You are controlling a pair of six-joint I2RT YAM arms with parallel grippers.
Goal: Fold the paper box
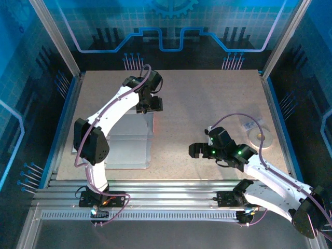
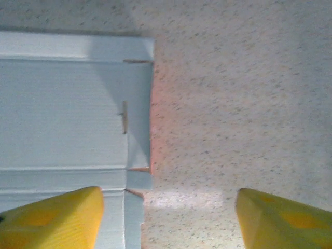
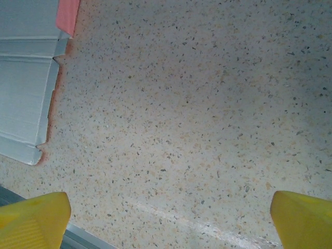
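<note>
The paper box lies flat on the left half of the table, pale inner face up, with a thin pink edge showing. My left gripper hovers over its far right corner. In the left wrist view the box fills the left side, creased and slotted, and the gripper stands open with the box's right edge and bare table between its yellow fingers. My right gripper is open over the table to the right of the sheet. In the right wrist view the box sits at the upper left, apart from the open gripper.
A white tape roll lies at the right of the table, beside a clear wrapper. Metal rails run along the near edge. Blue walls enclose the speckled table.
</note>
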